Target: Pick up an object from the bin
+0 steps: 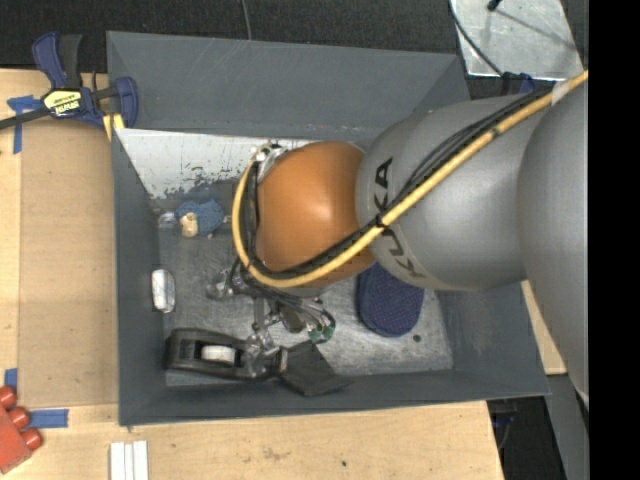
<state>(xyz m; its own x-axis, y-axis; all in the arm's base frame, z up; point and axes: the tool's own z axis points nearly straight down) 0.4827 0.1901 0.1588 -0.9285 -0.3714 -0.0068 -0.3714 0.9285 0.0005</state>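
Claw (264,346) sits low over the bin (134,268) floor, beneath the arm's orange cover (305,206) and close to the wall at the bottom of the view. It is at the right end of a black tape dispenser (198,352) that carries a white roll. A flat black piece (318,376) lies just beside the claw on its other side. Whether the claw is open or closed cannot be told, because the wrist hardware masks it, and nothing is seen gripped. Contact with the dispenser cannot be confirmed either. In my judgement the dispenser, being nearest, is the likely object. The grasp should span its narrow body rather than its tip, since it looks hard and smooth and may pivot if taken at one end. The flat black piece should stay outside the grasp so it is not dragged along. The lift should be straight up, away from the adjacent wall. A blue round pad (388,306), a small silvery object (162,290) and a small blue item (205,216) lie well apart and pose no obstruction.
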